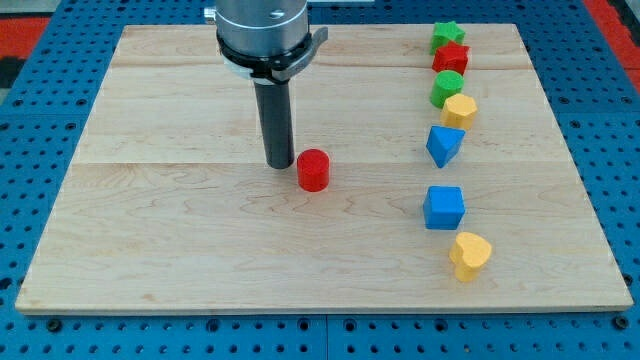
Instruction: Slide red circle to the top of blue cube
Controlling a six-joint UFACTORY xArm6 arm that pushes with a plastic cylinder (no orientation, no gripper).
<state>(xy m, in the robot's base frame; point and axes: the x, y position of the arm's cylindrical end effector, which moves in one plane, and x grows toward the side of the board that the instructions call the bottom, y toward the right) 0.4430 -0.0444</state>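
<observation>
The red circle [313, 170] is a small red cylinder near the middle of the wooden board [180, 240]. My tip [279, 164] stands just to its left, close to it or touching it. The blue cube [444, 207] lies toward the view's right, below and well to the right of the red circle.
A column of blocks runs down the view's right: a green star [446, 36], a red star [451, 58], a green circle [446, 88], a yellow hexagon [460, 110], a blue triangle [444, 145] above the blue cube, and a yellow heart [469, 255] below it.
</observation>
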